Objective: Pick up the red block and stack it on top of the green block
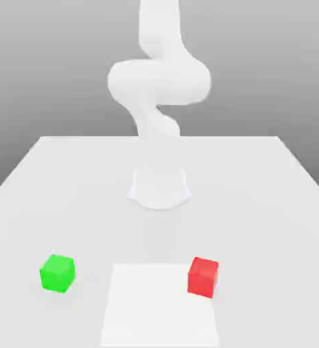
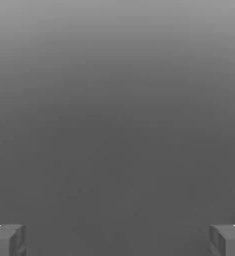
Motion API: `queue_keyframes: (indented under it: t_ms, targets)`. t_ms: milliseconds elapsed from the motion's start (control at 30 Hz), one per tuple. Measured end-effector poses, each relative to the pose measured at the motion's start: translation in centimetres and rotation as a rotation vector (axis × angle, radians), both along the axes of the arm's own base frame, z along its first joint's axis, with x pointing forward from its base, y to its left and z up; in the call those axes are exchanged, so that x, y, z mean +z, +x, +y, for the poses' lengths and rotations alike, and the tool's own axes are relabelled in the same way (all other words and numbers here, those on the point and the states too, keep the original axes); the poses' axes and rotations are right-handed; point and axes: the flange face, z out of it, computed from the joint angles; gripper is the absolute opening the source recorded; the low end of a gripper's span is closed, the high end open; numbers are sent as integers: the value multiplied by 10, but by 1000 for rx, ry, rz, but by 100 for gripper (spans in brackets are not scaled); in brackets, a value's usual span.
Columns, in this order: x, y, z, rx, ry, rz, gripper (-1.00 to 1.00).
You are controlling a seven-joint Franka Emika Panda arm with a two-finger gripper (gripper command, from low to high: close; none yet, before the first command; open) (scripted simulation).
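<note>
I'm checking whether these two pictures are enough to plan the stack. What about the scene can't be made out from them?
- Exterior view: the far faces of the red block and the green block are turned away from the camera.
- Exterior view: the arm is cut off by the top edge.
- Hand view: the open gripper has its fingers cut off by the picture's edges.

Operator A: Any text, labels, brands or numbers legible from your end?

Operator B: None that I can read. I checked the red block [image 1: 203, 276] and the green block [image 1: 57, 272]; the faces I can see are plain and unmarked. The white table [image 1: 271, 204] carries no sign or figure.

Operator A: And the arm?

Operator B: The arm [image 1: 159, 78] shows me no lettering.
</note>
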Motion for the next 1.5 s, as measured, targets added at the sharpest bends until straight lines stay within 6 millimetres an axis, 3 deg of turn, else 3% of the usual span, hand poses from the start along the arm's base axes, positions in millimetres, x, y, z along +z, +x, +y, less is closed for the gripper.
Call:
queue_keyframes:
  t_ms: [167, 367, 567, 767, 900, 1333, 1367, 1500]
  targets:
    - [-105, 46, 25, -76, -24, 156, 0]
    - [-233, 66, 37, -155, -12, 337, 0]
    - [-349, 49, 46, -224, 39, 512, 0]
    - [-436, 4, 64, -271, 127, 672, 0]
    - [-459, -7, 76, -271, 154, 704, 0]
    - [-514, -7, 68, -293, 163, 706, 0]
    - [-520, -9, 68, -293, 160, 709, -100]
    - [-519, -8, 68, -293, 161, 708, -100]
